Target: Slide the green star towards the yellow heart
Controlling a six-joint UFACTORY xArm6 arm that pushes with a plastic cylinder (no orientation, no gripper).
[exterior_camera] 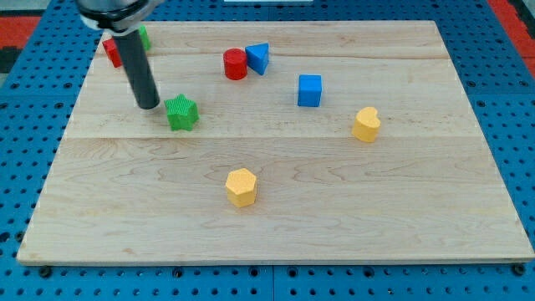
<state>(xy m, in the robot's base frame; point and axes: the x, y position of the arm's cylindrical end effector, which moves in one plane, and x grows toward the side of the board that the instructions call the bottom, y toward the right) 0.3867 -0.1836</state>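
The green star (181, 113) lies on the wooden board (276, 209) at the view's left of centre. My tip (149, 106) stands just to the star's left, very close to it or touching it. The yellow heart (366, 124) lies far off to the view's right, at about the same height as the star. The rod rises from the tip up to the view's top left.
A yellow hexagon (241, 186) lies below the centre. A red cylinder (236, 64) and a blue triangle (258, 58) sit together near the top. A blue cube (309, 90) lies between star and heart, slightly higher. A red block (111, 52) and a green block (144, 36) are partly hidden behind the rod.
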